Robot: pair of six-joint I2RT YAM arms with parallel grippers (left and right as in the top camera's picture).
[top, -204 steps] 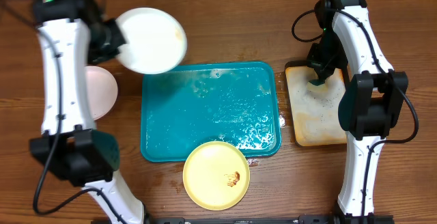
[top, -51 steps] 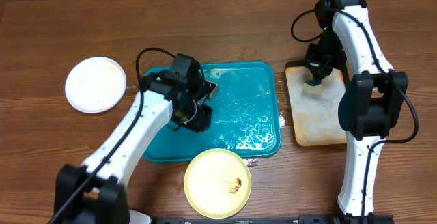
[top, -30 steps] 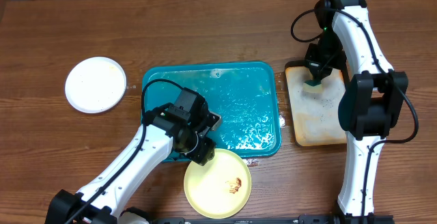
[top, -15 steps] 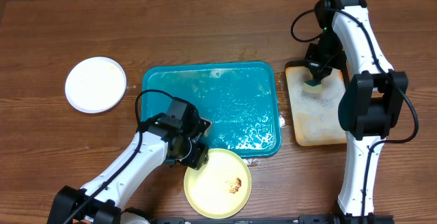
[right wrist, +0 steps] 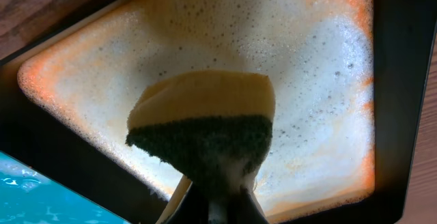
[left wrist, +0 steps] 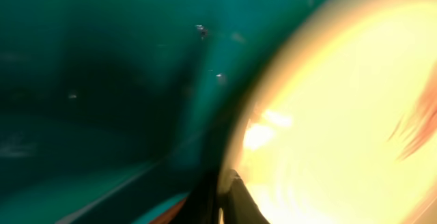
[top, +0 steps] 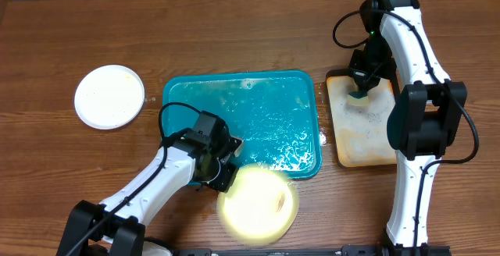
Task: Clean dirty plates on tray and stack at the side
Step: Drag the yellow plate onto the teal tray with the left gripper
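The pale yellow-green plate (top: 262, 205) with a brown smear is blurred and overlaps the front rim of the teal tray (top: 180, 100). My left gripper (top: 223, 179) is shut on the plate's left rim. In the left wrist view a finger (left wrist: 229, 197) presses the rim of the yellow plate (left wrist: 341, 115), with the teal tray (left wrist: 102, 80) behind. A white plate (top: 109, 96) lies at the far left; I cannot tell if another plate is under it. My right gripper (top: 361, 92) is shut on a yellow-and-green sponge (right wrist: 201, 121).
The right gripper (right wrist: 218, 197) holds the sponge over the smaller black-rimmed tan tray (top: 363, 143), which is covered with foam (right wrist: 307, 60). Water drops lie on the wooden table by the teal tray's front right corner (top: 322, 139).
The left arm came from the teal tray to the yellow plate's left rim and took hold of it. The plate has now shifted slightly right and is blurred. The right arm has not moved.
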